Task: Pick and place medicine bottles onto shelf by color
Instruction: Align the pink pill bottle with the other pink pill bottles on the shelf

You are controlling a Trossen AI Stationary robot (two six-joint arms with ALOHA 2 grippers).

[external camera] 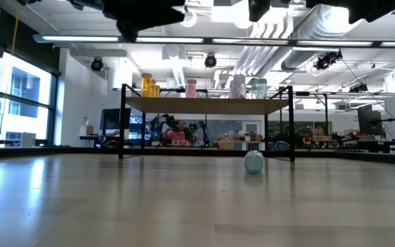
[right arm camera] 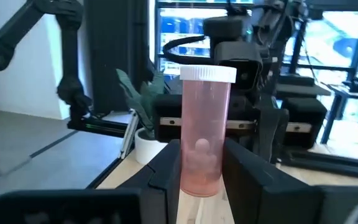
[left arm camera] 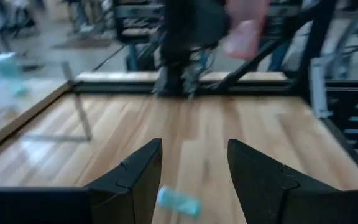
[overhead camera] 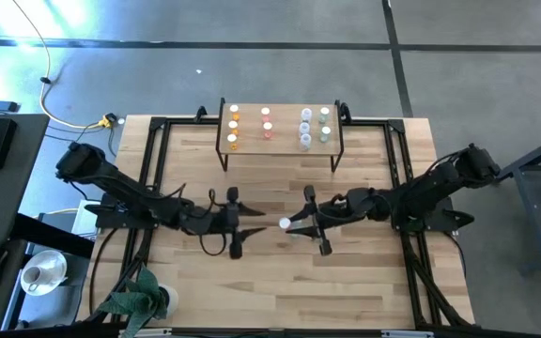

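My right gripper (overhead camera: pixel 296 223) is shut on a pink-red bottle with a white cap (right arm camera: pixel 205 134), held over the middle of the table. My left gripper (overhead camera: pixel 252 223) faces it, open and empty (left arm camera: pixel 191 180). A teal bottle (external camera: pixel 254 162) lies on its side on the tabletop, below and between my left fingers in the left wrist view (left arm camera: pixel 178 202). The shelf (overhead camera: pixel 280 141) stands at the far edge on thin black legs. On it stand orange (overhead camera: pixel 233 127), pink-red (overhead camera: pixel 267 124), pale (overhead camera: pixel 305 130) and teal (overhead camera: pixel 325 125) bottles, grouped by colour. My right gripper pinches the pink-red bottle's lower body (right arm camera: pixel 201 177) between its two fingers (right arm camera: pixel 253 171), one on each side. The fingers come level from the table's right side. The bottle stands upright in the hold, its white cap (right arm camera: pixel 208 73) on top, lifted clear of the table.
A black metal frame (overhead camera: pixel 158 160) runs along the table's sides. A potted plant (overhead camera: pixel 144 296) stands at the near left corner. A person (external camera: pixel 177 134) shows in the room beyond the shelf. Bare tabletop lies in front of the shelf (overhead camera: pixel 280 183).
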